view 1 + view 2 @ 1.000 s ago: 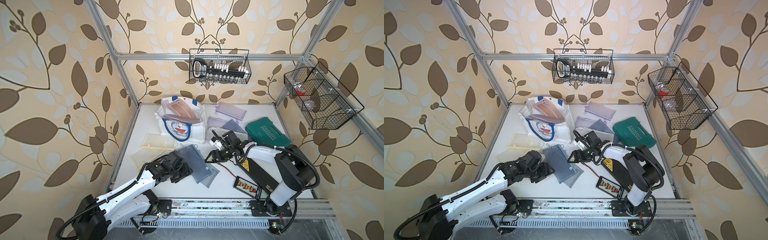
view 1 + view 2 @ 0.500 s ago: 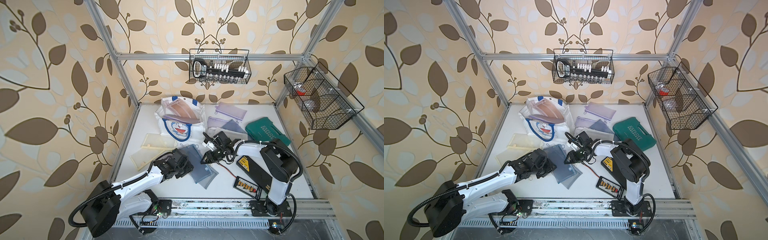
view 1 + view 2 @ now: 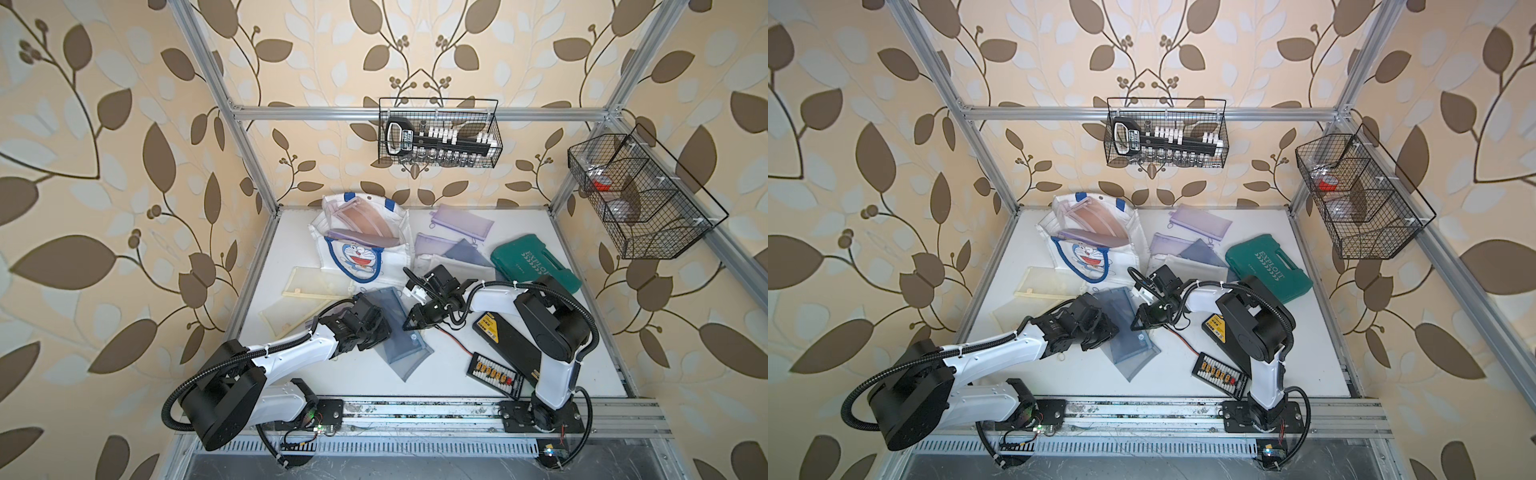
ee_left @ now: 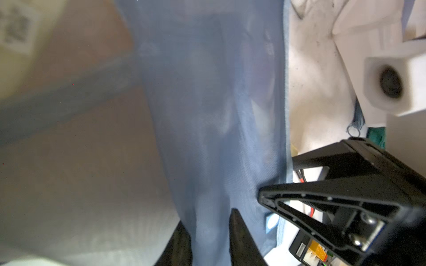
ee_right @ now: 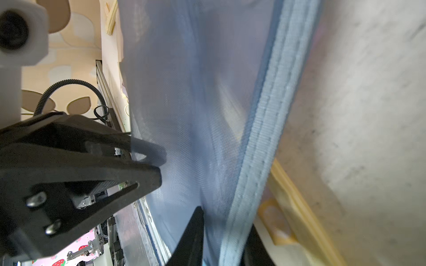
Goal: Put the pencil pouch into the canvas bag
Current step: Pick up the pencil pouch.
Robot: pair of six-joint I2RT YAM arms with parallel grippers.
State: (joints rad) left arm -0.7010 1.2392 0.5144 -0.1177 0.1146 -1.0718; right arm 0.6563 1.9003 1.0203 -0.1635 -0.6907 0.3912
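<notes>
Blue mesh pencil pouch [image 3: 401,340]: seemingly nipped by nearly closed left pincer [image 4: 207,223] and right pincer [image 5: 223,221]. Needs joint lift into canvas bag [image 3: 397,255].

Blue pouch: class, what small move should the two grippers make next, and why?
Probably close both fully: the blue pouch's mesh sits between the fingers of the left gripper and the right gripper, outside the canvas bag.

2 arms, the left arm [image 3: 291,353] and the right arm [image 3: 494,297]: white link shells, black rounded joint housings, black corrugated cables [image 5: 69,81], white zip ties [image 3: 515,285].
</notes>
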